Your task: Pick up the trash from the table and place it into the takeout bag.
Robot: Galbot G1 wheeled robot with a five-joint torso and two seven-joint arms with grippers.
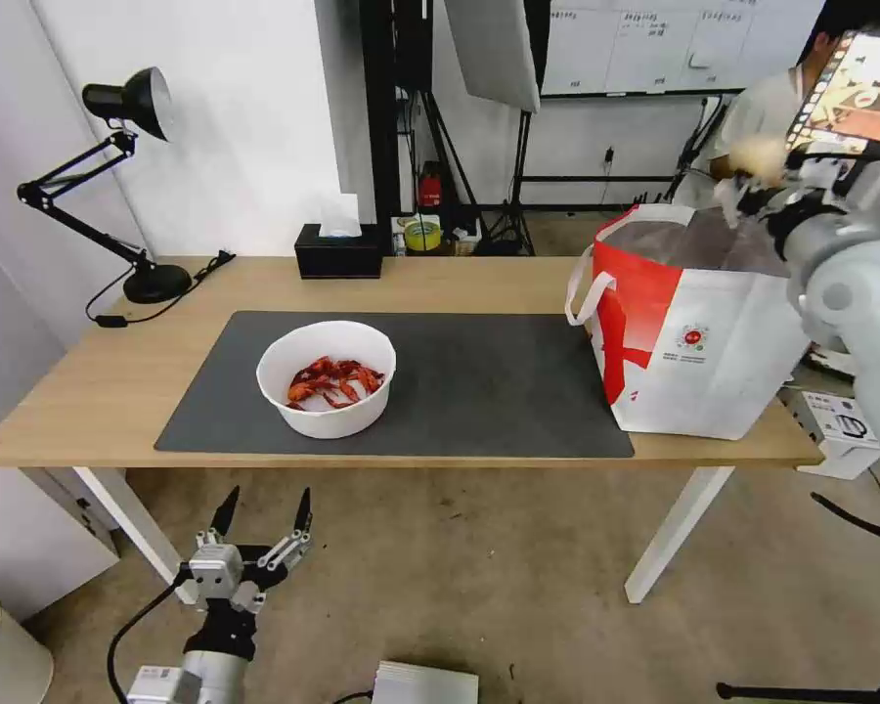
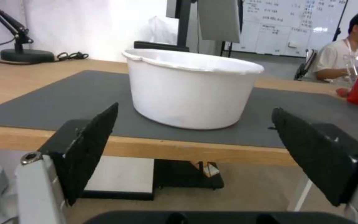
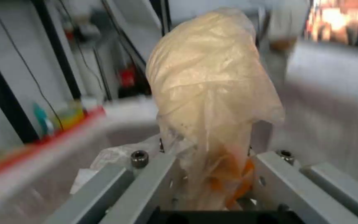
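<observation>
Right gripper (image 3: 212,174) pinching the wrapped ball (image 3: 208,90) above the takeout bag (image 1: 699,342), 2 o'clock. Bowl (image 1: 327,376) remains mid-surface. Left gripper (image 1: 264,513) spread, low, 7 o'clock.

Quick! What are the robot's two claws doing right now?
Left claw: open, empty, in front of the table edge.
Right claw: shut on the wrapped ball, over the takeout bag.

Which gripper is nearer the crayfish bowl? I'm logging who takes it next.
Left. The left gripper is held open in front of the table edge, facing the bowl. The right gripper holds the wrapped ball over the takeout bag.
</observation>
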